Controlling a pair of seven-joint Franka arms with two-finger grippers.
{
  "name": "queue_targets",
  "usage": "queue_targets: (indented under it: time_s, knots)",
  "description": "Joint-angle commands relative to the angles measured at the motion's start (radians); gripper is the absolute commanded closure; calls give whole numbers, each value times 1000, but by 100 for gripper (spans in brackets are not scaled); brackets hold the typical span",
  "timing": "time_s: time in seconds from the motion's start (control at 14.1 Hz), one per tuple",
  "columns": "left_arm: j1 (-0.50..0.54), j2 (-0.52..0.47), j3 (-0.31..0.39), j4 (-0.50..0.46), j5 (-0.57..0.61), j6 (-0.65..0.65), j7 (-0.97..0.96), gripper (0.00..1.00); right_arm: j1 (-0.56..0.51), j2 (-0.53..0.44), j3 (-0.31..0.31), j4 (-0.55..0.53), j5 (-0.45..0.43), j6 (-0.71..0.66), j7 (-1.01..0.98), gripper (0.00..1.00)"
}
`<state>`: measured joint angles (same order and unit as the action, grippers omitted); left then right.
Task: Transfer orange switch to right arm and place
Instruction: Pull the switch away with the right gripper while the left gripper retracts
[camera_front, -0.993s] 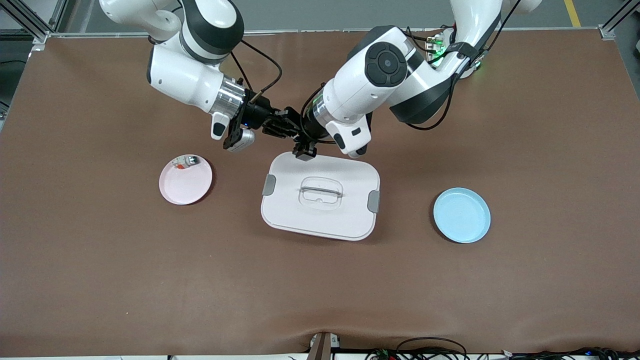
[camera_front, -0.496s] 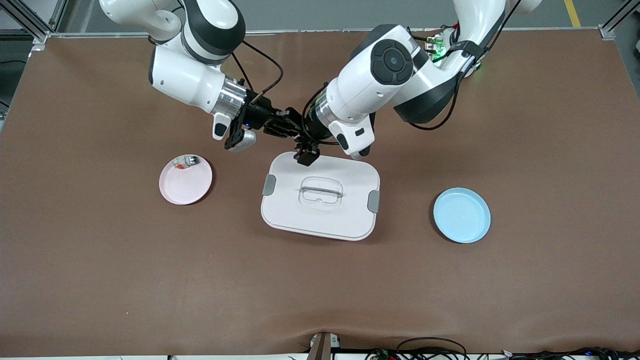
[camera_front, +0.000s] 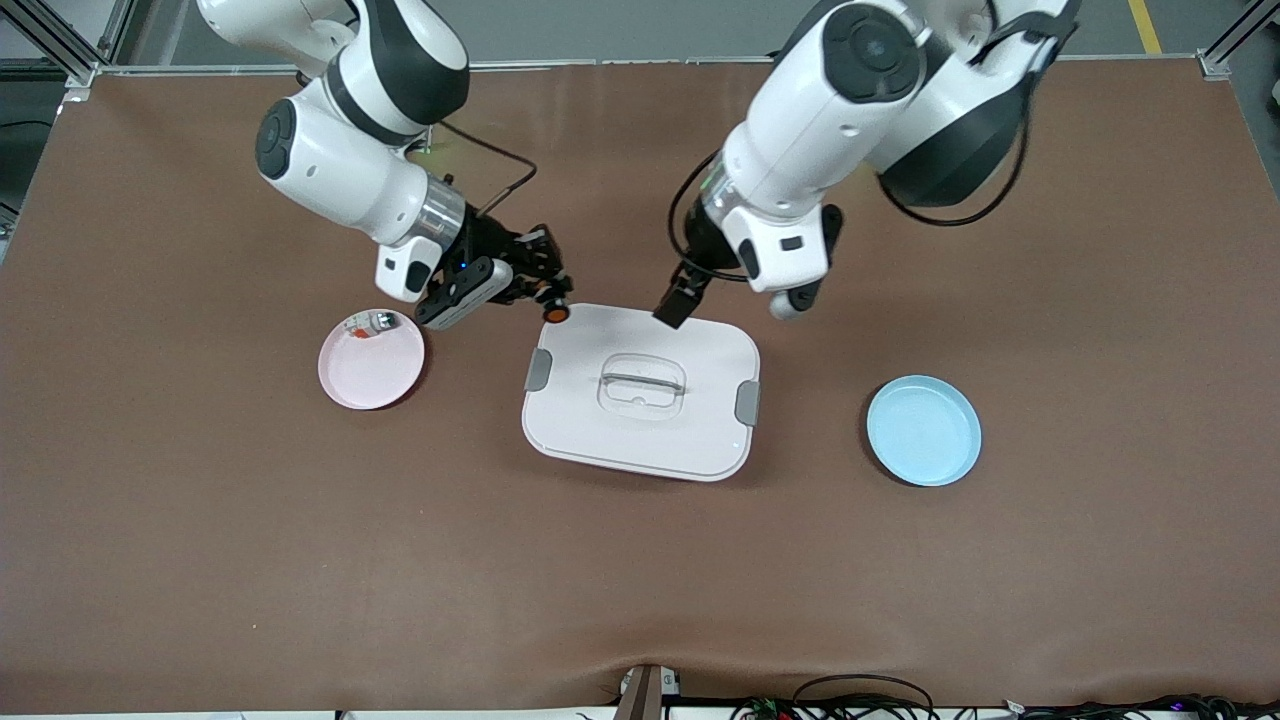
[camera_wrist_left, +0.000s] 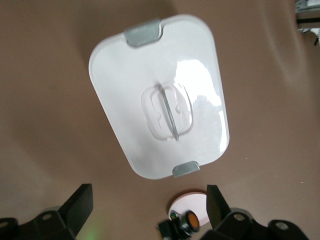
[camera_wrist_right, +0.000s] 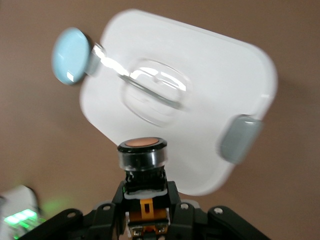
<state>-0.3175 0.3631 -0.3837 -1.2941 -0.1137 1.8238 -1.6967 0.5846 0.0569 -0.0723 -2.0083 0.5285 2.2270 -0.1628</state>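
- Orange switch (camera_front: 556, 312) sits pinched in the right gripper (camera_front: 543, 290), over the white box lid's (camera_front: 640, 400) corner.
- Left gripper (camera_wrist_left: 150, 210) hangs wide open, holding nothing.
- A loose pinch could drop it.

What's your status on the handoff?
Right gripper shut on tiny black orange-capped switch over white lidded box's corner. Left gripper open, empty, above box.

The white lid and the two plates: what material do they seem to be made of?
The white lid looks like glossy plastic: it shows bright glare, with grey clips and a clear moulded handle. The pink plate and the blue plate look like smooth matte plastic, possibly melamine.
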Motion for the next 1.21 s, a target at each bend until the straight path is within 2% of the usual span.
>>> queue_targets:
  time_s: [0.0, 0.07, 0.21, 0.5, 0.64, 0.78, 0.92, 1.13]
  knots:
    - [73, -61, 3, -17, 20, -92, 205, 0, -52, -11, 9, 48, -226, -154, -117, 100]
    - [112, -72, 3, -17, 20, -122, 295, 0, -74, -12, 9, 48, -301, -164, -211, 100]
    - [171, -98, 3, -19, 34, -193, 470, 0, -110, -12, 9, 37, -361, -171, -384, 100]
    - [257, -127, 3, -19, 153, -299, 672, 0, -184, -15, 8, -35, -375, -135, -674, 100]
    - [274, -139, 3, -17, 213, -317, 780, 0, -213, -20, 9, -101, -407, -69, -801, 100]
    - [340, -157, 2, -19, 224, -349, 923, 0, -247, -29, 9, -188, -409, 37, -933, 100]
    - [397, -173, 2, -19, 224, -370, 1075, 0, -247, -26, 9, -254, -413, 123, -984, 100]
    - [452, -191, 3, -19, 229, -391, 1201, 0, -253, 1, 9, -300, -450, 195, -1047, 100]
